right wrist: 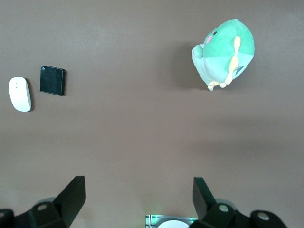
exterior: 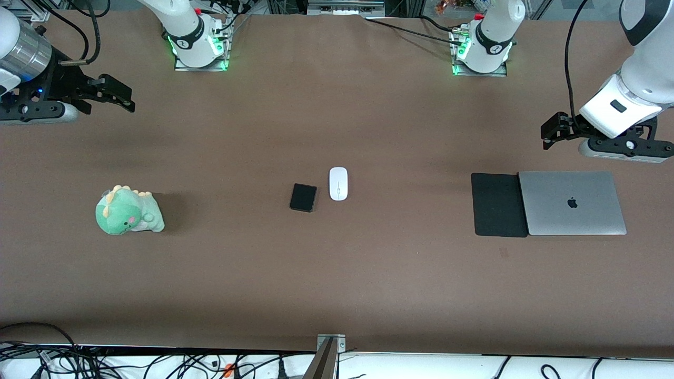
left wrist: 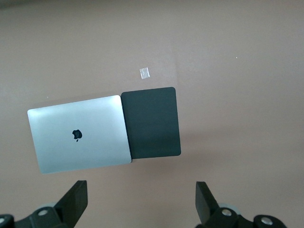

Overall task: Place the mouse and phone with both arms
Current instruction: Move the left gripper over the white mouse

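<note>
Evidently nothing is being handled yet: both arms are hanging high at their own ends of the table [exterior: 337, 295], each with its fingers spread and gripping nothing. The left gripper [left wrist: 140, 202] is hovering over bare tabletop just beside the silver laptop [exterior: 572, 203], and its wrist view is looking down on that laptop and the black mouse pad [exterior: 498, 205], which are lying edge to edge, touching. The right gripper [right wrist: 139, 199] is waiting over the right arm's end, near the green dinosaur plush [exterior: 128, 211].

The mouse [exterior: 338, 183] and the phone [exterior: 304, 197] are sitting at the middle of the table, just beside each other without touching, the phone slightly nearer the front camera and toward the right arm's end. That pairing is probably meant to give each arm one object: the mouse is lying on the side nearer the left arm and the pad, the phone on the side nearer the right arm. Both are lying flat and low, so a grasp is likely calling for a straight descent with the fingers straddling the narrow sides. The task is at its start.
</note>
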`<control>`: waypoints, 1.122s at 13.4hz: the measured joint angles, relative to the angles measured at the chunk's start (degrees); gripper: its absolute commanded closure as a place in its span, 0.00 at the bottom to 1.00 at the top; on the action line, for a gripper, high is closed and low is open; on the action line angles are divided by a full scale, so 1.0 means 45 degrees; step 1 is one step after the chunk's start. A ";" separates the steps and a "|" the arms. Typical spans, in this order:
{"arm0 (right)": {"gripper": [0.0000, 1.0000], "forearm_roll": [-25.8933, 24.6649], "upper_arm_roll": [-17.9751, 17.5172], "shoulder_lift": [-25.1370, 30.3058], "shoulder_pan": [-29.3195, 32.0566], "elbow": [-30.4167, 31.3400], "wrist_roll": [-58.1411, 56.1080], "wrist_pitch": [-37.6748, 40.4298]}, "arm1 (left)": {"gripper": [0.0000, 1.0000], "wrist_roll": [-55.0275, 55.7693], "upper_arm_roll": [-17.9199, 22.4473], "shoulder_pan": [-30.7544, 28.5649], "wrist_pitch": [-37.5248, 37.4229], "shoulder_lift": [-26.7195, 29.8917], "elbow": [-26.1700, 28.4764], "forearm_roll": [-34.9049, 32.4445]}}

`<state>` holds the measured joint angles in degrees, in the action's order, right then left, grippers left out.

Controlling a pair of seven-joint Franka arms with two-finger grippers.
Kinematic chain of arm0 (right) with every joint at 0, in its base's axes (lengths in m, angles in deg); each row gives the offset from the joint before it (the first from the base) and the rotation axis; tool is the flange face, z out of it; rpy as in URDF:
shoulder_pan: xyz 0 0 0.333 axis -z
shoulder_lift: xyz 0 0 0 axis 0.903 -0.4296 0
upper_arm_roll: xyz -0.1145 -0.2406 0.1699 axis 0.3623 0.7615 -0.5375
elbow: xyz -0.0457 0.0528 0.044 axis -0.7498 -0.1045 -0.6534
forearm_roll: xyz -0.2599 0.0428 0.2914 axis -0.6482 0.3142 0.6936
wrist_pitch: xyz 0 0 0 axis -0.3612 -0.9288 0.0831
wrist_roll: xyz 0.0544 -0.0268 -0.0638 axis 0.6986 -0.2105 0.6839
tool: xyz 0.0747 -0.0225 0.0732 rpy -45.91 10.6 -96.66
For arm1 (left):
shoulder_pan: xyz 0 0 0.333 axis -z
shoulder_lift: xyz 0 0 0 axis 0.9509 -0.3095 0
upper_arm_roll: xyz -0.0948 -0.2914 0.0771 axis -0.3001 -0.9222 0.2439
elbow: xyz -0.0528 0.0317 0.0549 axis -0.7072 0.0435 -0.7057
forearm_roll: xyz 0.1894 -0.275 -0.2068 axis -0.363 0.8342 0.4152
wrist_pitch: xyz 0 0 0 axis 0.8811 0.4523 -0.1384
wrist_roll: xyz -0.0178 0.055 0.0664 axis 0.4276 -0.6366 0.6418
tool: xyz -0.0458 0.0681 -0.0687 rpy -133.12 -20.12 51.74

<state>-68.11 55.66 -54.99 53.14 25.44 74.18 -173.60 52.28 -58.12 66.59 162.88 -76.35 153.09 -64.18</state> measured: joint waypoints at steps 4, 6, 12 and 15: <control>0.00 -0.0031 0.0000 0.0000 0.0000 -0.0001 -0.0014 -0.0005 | 0.00 -0.0008 0.0000 0.0000 0.0000 -0.0001 -0.0024 0.0000; 0.00 -0.0296 -0.0008 0.0000 0.0001 -0.0004 -0.0096 -0.0021 | 0.00 -0.0008 0.0000 0.0000 0.0000 -0.0016 -0.0024 0.0000; 0.00 -0.0373 -0.0077 -0.0001 0.0000 -0.0007 -0.0160 -0.0043 | 0.00 -0.0029 -0.0064 0.0050 -0.0262 -0.0523 -0.0166 0.0224; 0.00 -0.0373 -0.0086 -0.0002 0.0000 -0.0007 -0.0160 -0.0062 | 0.00 -0.0193 -0.0257 0.0651 -0.0624 -0.0784 -0.0209 0.0968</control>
<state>-69.79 55.27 -55.00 53.14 25.41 73.46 -173.88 51.41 -59.27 69.52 160.07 -79.88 152.15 -59.82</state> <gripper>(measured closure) 0.000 0.000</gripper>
